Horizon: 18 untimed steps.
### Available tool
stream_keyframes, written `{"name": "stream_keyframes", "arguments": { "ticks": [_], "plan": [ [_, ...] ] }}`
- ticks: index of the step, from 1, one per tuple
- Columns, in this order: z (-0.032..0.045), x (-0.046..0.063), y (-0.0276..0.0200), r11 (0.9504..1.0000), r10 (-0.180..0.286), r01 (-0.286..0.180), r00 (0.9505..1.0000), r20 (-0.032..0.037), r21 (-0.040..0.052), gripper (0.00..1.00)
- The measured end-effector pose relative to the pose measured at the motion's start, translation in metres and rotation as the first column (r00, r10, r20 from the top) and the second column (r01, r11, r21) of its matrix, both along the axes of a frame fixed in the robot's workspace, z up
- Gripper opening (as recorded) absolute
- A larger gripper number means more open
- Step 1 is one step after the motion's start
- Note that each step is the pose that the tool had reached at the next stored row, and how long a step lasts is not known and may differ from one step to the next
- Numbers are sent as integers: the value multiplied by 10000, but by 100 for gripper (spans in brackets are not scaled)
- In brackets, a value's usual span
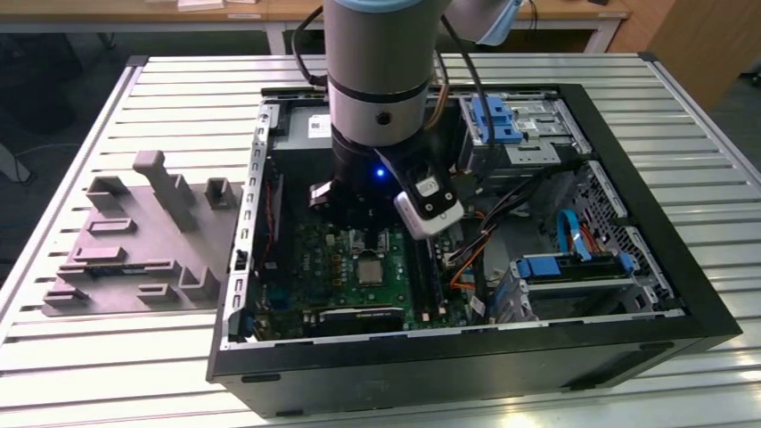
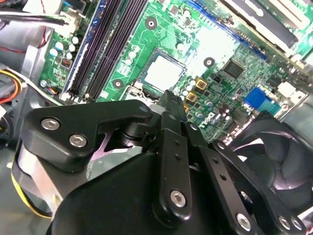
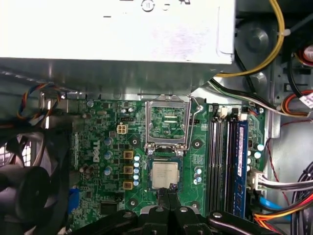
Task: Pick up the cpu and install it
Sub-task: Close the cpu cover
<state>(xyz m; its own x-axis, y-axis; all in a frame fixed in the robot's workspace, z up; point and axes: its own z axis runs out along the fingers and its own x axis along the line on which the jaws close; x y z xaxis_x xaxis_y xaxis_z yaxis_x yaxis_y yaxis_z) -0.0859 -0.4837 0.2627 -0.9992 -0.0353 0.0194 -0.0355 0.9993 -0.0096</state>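
Hovering clenched on nothing, the end effector (image 3: 169, 192) sat just above the cpu (image 3: 165, 174), which lay in its socket (image 3: 148, 169) right beneath its tips. Any sideways drag could have skewed it and damaged the socket.

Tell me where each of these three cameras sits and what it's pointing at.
Exterior view: off the arm, looking down into the open computer case on the slatted table; the arm shows.
First wrist view: on the arm, facing the motherboard; the shut gripper is at the edge of the cpu.
Second wrist view: on the arm, looking along the gripper towards the cpu.
Shared: both wrist views show gripper, cpu and motherboard.
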Motion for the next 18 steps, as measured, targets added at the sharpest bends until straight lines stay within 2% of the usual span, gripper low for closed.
{"name": "stream_keyframes", "arguments": {
  "ticks": [3, 6, 18],
  "plan": [
    [0, 0, 0, 9987, 518, -518, 9987, 0, 0, 11],
    [0, 0, 0, 9947, 1031, -1031, 9947, 0, 0, 11],
    [-1, 24, 0, 9939, 1104, -1104, 9939, 0, 0, 11]
  ]
}}
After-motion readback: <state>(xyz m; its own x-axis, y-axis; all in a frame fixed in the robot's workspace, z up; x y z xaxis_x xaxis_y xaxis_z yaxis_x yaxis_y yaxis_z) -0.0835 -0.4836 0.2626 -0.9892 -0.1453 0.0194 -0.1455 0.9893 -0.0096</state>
